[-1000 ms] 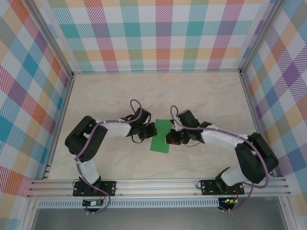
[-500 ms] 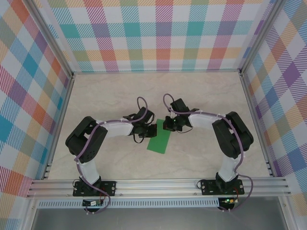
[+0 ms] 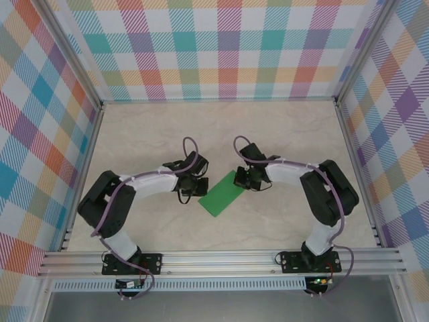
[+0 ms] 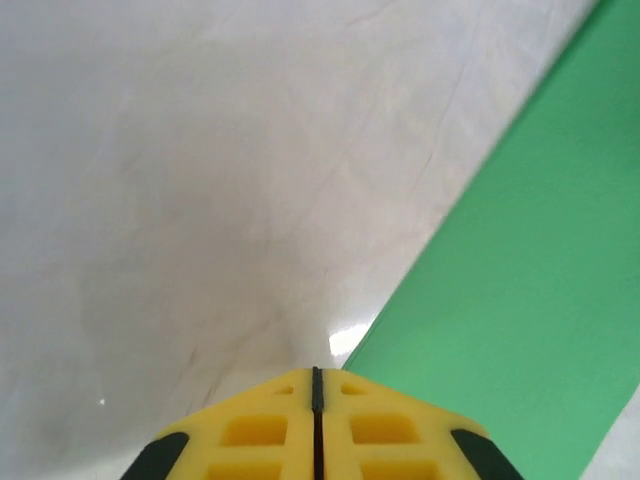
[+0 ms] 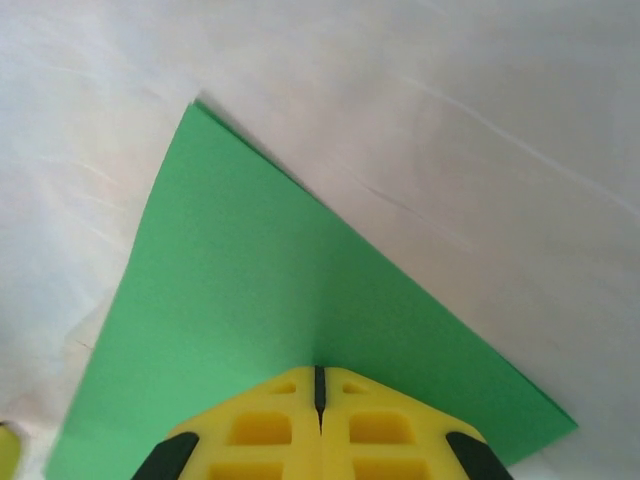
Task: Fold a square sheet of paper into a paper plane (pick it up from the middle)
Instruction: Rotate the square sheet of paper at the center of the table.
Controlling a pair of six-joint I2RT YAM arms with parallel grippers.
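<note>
Top external: square sheet of paper, folded to strip, now swung diagonal on worktop. Left gripper clenched, backed off beside it; right gripper clenched over far end. We judge crease-pressing underway.

Left wrist cam: the green paper is running off the right and bottom edges, so most of it is getting cut off. The left gripper is getting chopped by the bottom edge too, and I'm not managing to tell if it's touching the paper. On the right wrist cam the right gripper is covering the paper's near side. A tiny yellow bit is peeking in bottom left, too clipped to identify. From above, both grippers are looking clear enough to place by the paper.
</note>
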